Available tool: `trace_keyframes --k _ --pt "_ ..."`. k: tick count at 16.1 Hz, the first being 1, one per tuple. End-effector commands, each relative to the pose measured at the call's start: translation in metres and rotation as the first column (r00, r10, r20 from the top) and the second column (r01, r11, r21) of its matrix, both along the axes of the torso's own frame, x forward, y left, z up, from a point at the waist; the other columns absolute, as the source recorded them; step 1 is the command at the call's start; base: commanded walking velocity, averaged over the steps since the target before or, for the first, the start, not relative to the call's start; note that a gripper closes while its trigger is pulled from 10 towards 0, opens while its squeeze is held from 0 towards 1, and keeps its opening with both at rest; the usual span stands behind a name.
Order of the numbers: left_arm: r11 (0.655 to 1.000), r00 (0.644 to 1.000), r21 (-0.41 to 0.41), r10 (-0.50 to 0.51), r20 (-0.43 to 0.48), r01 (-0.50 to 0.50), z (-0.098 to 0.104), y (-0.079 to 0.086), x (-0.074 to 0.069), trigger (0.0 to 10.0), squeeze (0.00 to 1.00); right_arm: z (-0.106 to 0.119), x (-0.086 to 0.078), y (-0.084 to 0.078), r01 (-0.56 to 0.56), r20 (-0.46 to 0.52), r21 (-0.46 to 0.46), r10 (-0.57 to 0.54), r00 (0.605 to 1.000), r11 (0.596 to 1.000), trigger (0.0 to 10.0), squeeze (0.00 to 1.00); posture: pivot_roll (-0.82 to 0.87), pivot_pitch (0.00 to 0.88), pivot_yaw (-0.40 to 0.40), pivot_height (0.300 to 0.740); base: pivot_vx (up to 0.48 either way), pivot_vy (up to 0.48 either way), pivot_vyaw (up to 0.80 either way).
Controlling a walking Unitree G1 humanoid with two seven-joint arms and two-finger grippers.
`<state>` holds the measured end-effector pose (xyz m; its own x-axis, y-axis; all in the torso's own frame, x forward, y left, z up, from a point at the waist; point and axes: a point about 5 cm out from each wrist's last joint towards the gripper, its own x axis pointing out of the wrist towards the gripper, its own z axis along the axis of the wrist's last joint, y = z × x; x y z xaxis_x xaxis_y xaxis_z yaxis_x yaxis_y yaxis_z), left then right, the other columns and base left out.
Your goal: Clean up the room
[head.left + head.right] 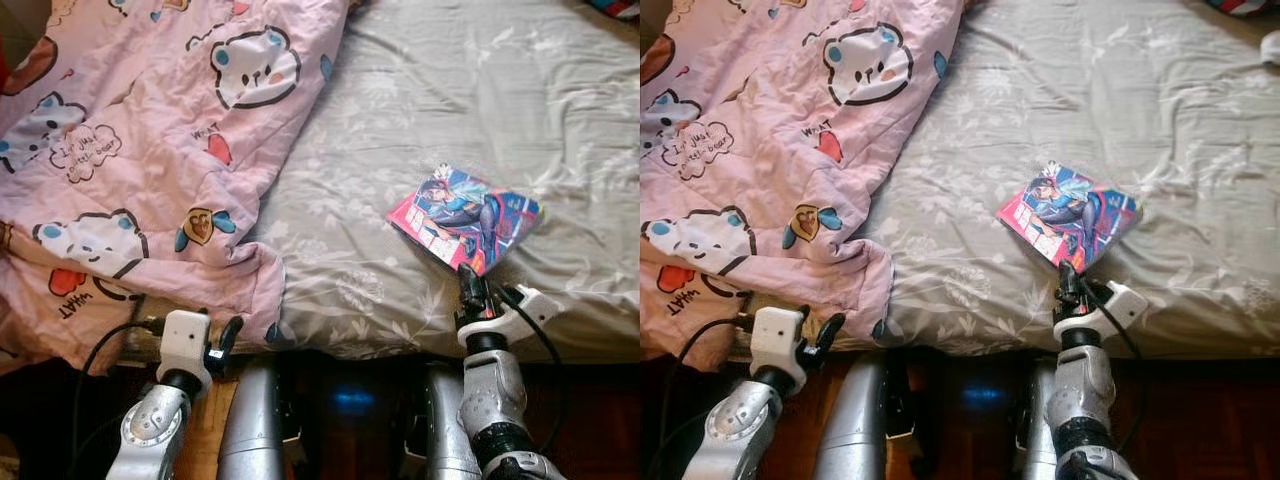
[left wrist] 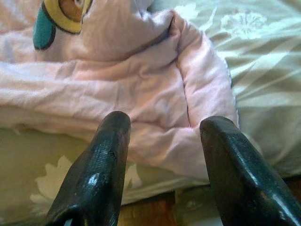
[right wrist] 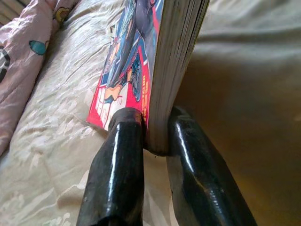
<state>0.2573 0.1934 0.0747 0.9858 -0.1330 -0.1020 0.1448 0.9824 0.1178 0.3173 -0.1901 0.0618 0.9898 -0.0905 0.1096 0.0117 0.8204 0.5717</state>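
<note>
Down at 7 o'clock, closest to where the robot is standing, the left gripper (image 1: pixel 222 338) is hovering with its 2 fingers (image 2: pixel 101 160) spread apart and nothing between them, pointing at the rolled hem of the pink bear-print quilt (image 1: pixel 150 150) that is spilling over the bed's near edge. Across at 5 o'clock, the right gripper (image 1: pixel 470 285) is clenching the near corner of the comic book (image 1: pixel 465 218), 1 finger on the cover and 1 against the back.

For the lift to go well, I would judge the pinch should be staying firm and the book rising steadily, since a corner hold on a floppy stack of pages is inviting sag or slip.

That comic book is lying around 3 o'clock from the quilt, on the grey floral bedsheet (image 1: pixel 450 90), well apart from the pink fabric. Its glossy cover is showing a costumed figure in red, blue and pink, and its page block is looking fairly thick.
</note>
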Motion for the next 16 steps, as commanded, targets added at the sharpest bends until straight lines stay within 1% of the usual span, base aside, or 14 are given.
trace_keyframes --k 1,2,3,5,8,11,13,16 --pt "1.000 0.999 0.019 0.017 -0.052 -0.016 -0.015 0.002 -0.006 10.0 0.00 -0.012 -0.013 -0.006 0.047 -0.048 -0.063 -0.050 0.998 0.997 0.0 0.00 0.06 0.258 0.052 0.597 0.000 0.000 0.00" --pt "1.000 0.999 0.005 0.030 -0.045 -0.030 -0.019 0.000 -0.001 10.0 0.00 -0.003 -0.017 -0.011 0.076 -0.019 -0.160 -0.080 0.997 0.984 0.0 0.00 0.04 0.243 0.040 0.597 0.000 0.000 0.00" --pt "0.999 0.999 -0.004 0.037 -0.038 -0.037 -0.019 -0.002 0.003 10.0 0.00 0.002 -0.018 -0.013 0.084 0.002 -0.213 -0.086 0.996 0.973 10.0 0.00 0.03 0.230 0.029 0.597 0.000 0.000 0.00" --pt "0.998 0.998 -0.025 0.054 -0.021 -0.055 -0.020 -0.007 0.012 10.0 0.00 0.013 -0.018 -0.017 0.107 0.027 -0.320 -0.104 0.994 0.941 10.0 0.00 0.01 0.206 0.014 0.597 0.000 0.000 0.00" --pt "0.994 0.996 -0.063 0.088 -0.009 -0.088 -0.021 -0.010 0.022 10.0 0.00 0.019 -0.017 -0.022 0.105 0.031 -0.438 -0.102 0.994 0.893 10.0 0.00 -0.01 0.172 -0.014 0.597 0.000 0.000 0.00" --pt "0.993 0.995 -0.070 0.098 -0.002 -0.098 -0.022 -0.011 0.027 10.0 0.00 0.021 -0.021 -0.028 0.132 0.038 -0.446 -0.128 0.991 0.885 10.0 0.00 -0.01 0.152 -0.021 0.607 0.000 0.000 0.00" --pt "0.992 0.995 -0.075 0.104 -0.004 -0.104 -0.025 -0.012 0.030 10.0 0.00 0.017 -0.020 -0.026 0.103 0.001 -0.481 -0.117 0.993 0.871 10.0 0.00 -0.02 0.139 -0.024 0.632 0.000 0.000 0.00" --pt "0.989 0.992 -0.076 0.123 -0.023 -0.124 -0.032 -0.010 0.034 10.0 0.00 0.010 -0.019 -0.024 0.087 -0.045 -0.494 -0.126 0.991 0.865 10.0 0.00 -0.02 0.117 -0.028 0.672 0.000 0.000 0.00"
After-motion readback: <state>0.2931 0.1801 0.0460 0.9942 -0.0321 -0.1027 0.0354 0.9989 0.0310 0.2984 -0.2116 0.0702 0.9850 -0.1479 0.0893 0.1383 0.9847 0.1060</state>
